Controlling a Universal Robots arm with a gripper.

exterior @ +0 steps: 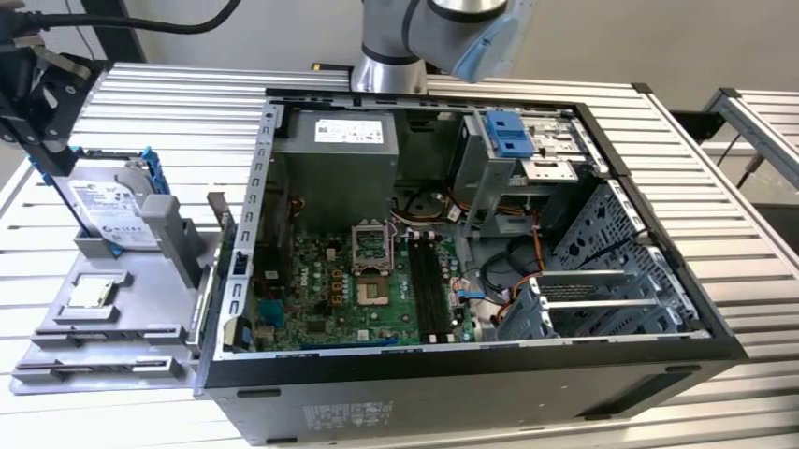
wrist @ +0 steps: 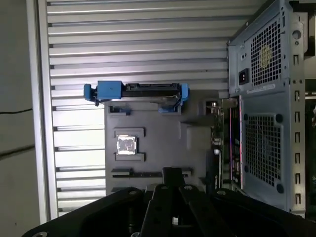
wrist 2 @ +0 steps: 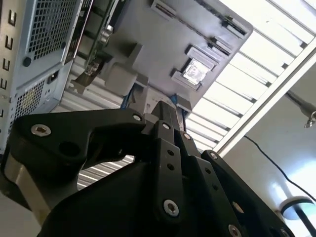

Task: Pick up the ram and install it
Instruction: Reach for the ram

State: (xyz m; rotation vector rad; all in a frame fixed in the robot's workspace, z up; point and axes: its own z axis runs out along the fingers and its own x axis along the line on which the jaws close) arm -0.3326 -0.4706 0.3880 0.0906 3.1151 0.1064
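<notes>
Bright, even light fills the exterior view, leaving the ribbed tabletop pale and the inside of the computer case in shadow. In the second wrist view the slats glare to white, while the near gripper is dark and slightly soft.

A grey metal computer case is lying open on its side on a ribbed aluminium table. Inside it, a green motherboard is showing, with long black plastic memory slots running across it and a grey boxy power supply sitting beyond. At the exterior view's left, a grey plastic fixture tray is resting just beside the case, holding a leaning silver hard drive in a blue bracket and a small square silver chip. A silver-and-blue robot arm is rising behind the case.
</notes>
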